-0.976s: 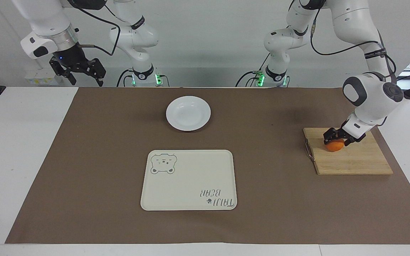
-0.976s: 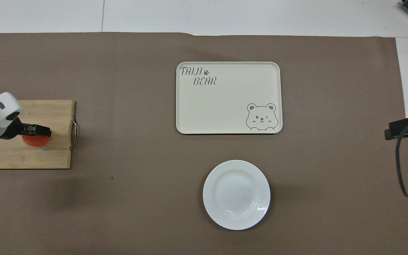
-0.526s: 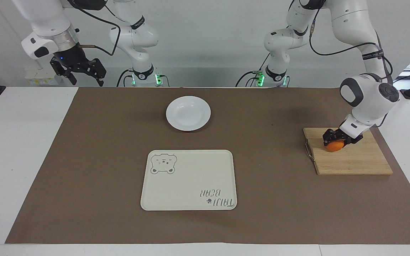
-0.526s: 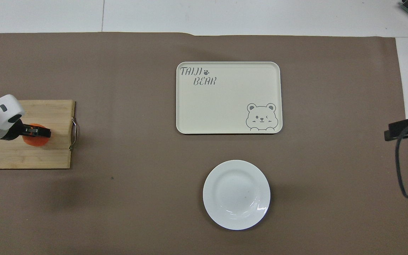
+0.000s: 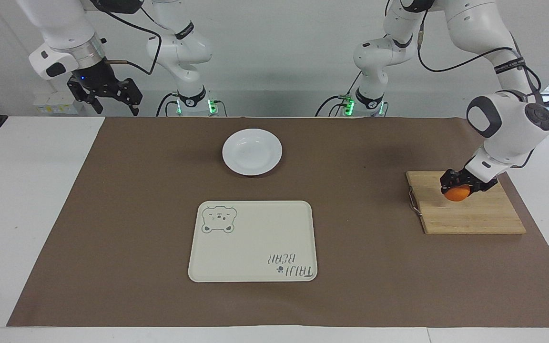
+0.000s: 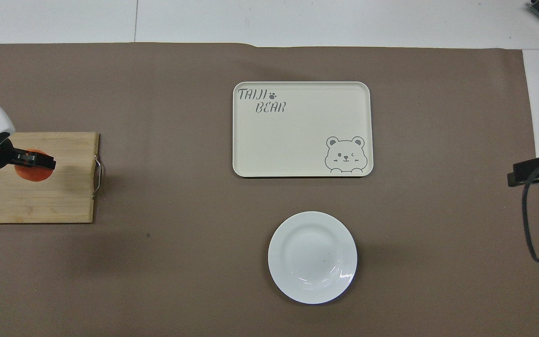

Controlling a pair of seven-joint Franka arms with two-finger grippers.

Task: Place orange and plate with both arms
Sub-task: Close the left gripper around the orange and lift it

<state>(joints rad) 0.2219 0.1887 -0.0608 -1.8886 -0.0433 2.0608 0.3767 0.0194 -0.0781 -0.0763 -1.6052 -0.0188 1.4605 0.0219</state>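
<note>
The orange is between the fingers of my left gripper, which is shut on it and holds it low over a wooden cutting board at the left arm's end of the table. In the overhead view the orange shows under the left gripper. The white plate lies bare on the brown mat, near the robots; it also shows in the overhead view. My right gripper is open and empty, and waits raised over the table's edge at the right arm's end.
A cream rectangular tray with a bear drawing lies farther from the robots than the plate, also seen from overhead. The cutting board has a metal handle on the side toward the tray. A brown mat covers the table.
My left gripper has closed on the orange and shifted it a little along the board, away from the tray and slightly upward. The right arm has barely moved.
</note>
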